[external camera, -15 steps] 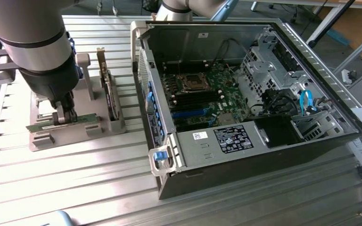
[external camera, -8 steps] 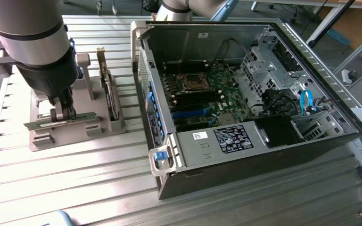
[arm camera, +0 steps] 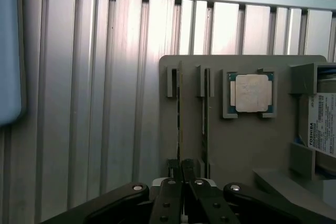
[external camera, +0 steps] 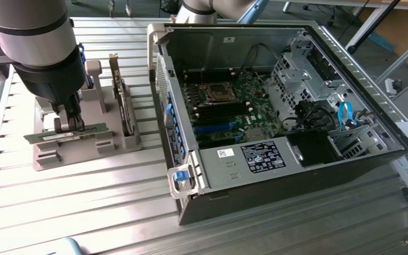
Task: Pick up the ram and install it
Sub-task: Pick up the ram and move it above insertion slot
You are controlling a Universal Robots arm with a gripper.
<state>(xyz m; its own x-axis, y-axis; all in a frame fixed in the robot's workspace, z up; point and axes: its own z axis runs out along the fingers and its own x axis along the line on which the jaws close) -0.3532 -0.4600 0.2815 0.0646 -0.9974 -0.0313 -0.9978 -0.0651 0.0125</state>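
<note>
Looking at my two feeds right now: the gripper is down over the grey holder and clenched on the ram. The fingers are pinched tight on the top edge of the green stick. In the exterior view the ram sits at the front of the holder, tilted a little along its length. I honestly can't tell if it's clear of its slot or seated in it.

From the wrist view I see the ram edge-on, running straight away from the gripper. A second thin card stands on edge just beside it, parallel, not touching. Further along the same holder there's the square processor chip in its pocket, and a drive with a white label at the edge.

The open computer case is on the slatted metal table, at the exterior view's right of the holder. Its motherboard is exposed. The ram is well apart from it.
</note>
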